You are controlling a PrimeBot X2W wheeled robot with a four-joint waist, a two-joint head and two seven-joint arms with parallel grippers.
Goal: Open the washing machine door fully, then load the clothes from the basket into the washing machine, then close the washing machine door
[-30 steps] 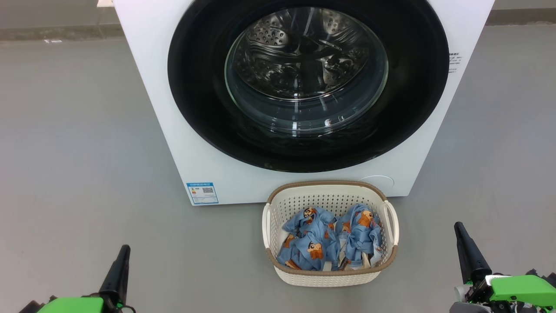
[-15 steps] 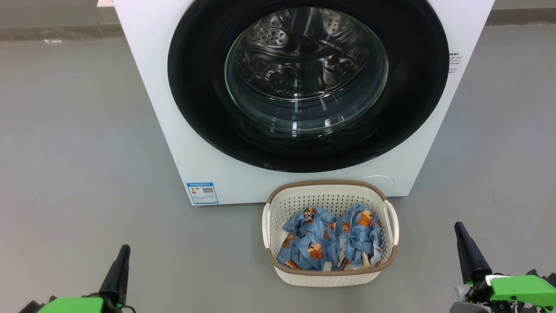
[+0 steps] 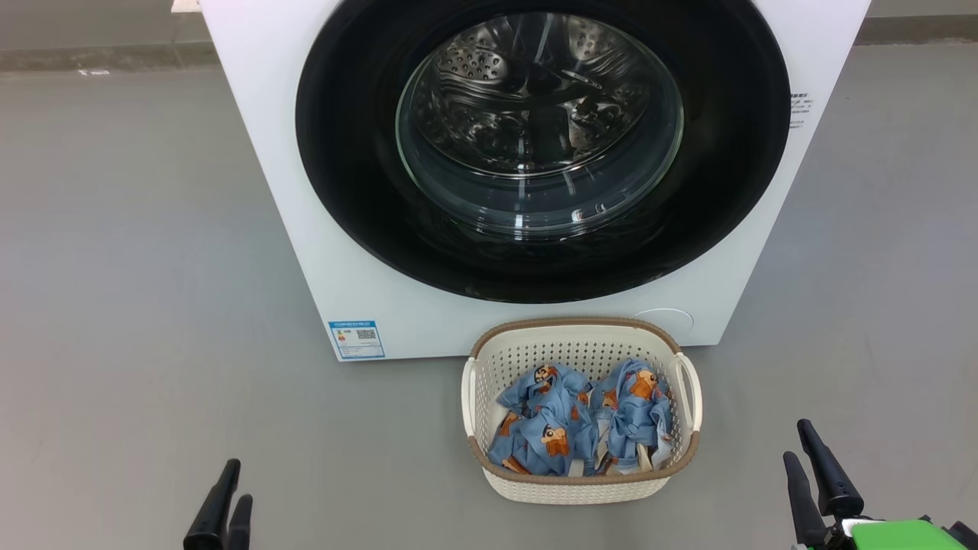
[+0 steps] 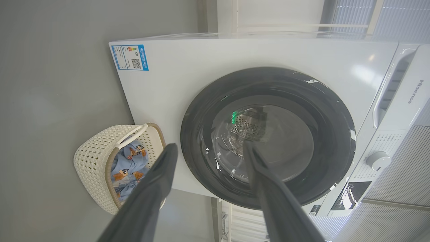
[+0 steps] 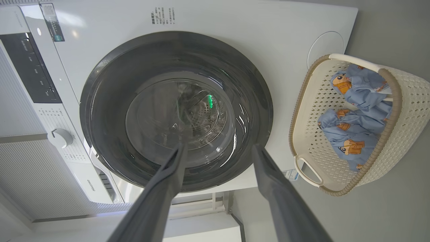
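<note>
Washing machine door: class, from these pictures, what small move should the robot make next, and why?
Probably raise one gripper to the rim of the washing machine door to start pulling it open. The door sits shut, the clothes lie in the basket, and the left gripper and right gripper are open, empty and low, touching nothing. The door's handle cannot be made out.

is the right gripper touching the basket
Apart. The head view shows bare grey floor between the right gripper and the basket.

Smooth grey floor (image 3: 137,229), a darker strip (image 3: 46,57) along its far edge, ribbed pale panelling (image 5: 30,174) nearby.
</note>
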